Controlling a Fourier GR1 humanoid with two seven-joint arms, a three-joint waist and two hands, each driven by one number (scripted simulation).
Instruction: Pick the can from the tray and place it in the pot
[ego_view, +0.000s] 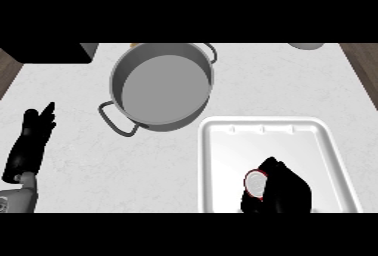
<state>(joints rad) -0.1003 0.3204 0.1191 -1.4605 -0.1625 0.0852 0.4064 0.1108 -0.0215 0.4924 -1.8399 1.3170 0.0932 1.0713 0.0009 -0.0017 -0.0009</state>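
The right hand (279, 189) curls around the can (255, 183) near the tray's (336, 165) front edge; the can shows at the hand's left side.

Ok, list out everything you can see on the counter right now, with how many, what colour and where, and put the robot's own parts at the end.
pot: one, grey metal with two loop handles, upper middle of the counter, nothing inside.
tray: one, white, lower right of the counter, just below and right of the pot.
can: one, red rim with a pale end showing, on the tray's lower part, mostly hidden by the right hand.
dark block: one, black, top left corner; cannot tell what it is.
pale round thing: one, light grey, top edge at right, only partly showing.
counter: one, white speckled top.
left hand: one, black, at the left, open and resting.
right hand: one, black, over the tray, curled round the can.
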